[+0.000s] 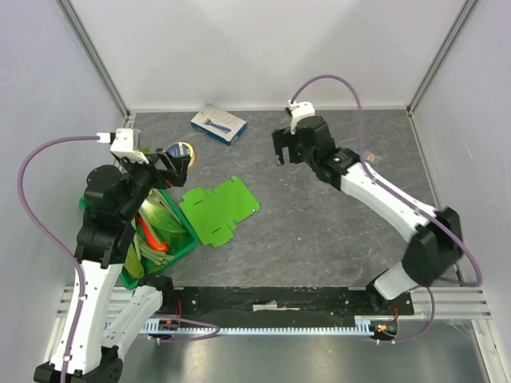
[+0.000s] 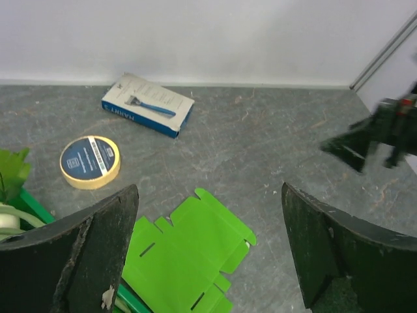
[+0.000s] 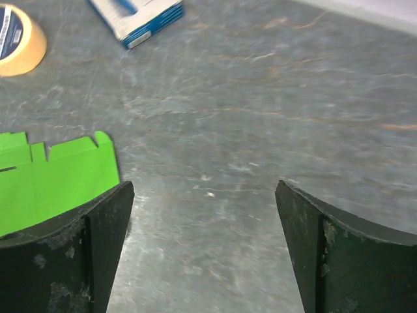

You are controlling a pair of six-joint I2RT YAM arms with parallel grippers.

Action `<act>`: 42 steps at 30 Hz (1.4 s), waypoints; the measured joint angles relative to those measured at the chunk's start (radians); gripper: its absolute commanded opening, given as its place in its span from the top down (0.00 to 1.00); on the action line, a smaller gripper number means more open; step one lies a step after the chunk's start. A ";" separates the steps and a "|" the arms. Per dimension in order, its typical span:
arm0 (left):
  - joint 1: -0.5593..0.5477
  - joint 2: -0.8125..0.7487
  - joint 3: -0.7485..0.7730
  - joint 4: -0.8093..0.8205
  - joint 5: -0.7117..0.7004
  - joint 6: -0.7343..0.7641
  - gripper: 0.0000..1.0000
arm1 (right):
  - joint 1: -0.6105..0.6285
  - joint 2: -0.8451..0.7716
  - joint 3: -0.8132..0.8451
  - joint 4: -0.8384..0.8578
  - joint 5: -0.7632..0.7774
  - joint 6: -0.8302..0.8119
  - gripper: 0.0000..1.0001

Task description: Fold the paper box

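the paper box (image 1: 219,209) is bright lime-green card, unfolded, lying flat on the desk (image 1: 319,231), its flaps spread out.

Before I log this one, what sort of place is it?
Probably a robot lab test cell: a grey tabletop enclosed by plain white panels on metal posts, with loose props like a tape roll.

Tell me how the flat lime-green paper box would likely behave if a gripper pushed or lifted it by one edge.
The paper box lies unfolded and flat on the table, so it is probably thin, light card that slides when pushed. Lifted by one edge, it would likely sag or bend along its flap creases.
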 measured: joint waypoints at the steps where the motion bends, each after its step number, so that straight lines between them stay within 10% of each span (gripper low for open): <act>1: 0.000 -0.006 -0.011 -0.005 0.006 0.000 0.04 | 0.003 0.042 0.007 0.016 -0.027 0.011 0.02; 19: 0.000 -0.134 -0.116 -0.116 0.148 -0.024 0.07 | -0.079 0.779 0.287 0.184 -0.868 0.285 0.10; 42: -0.001 -0.151 -0.142 -0.115 0.252 -0.098 0.12 | -0.084 0.741 -0.026 0.461 -1.198 0.414 0.59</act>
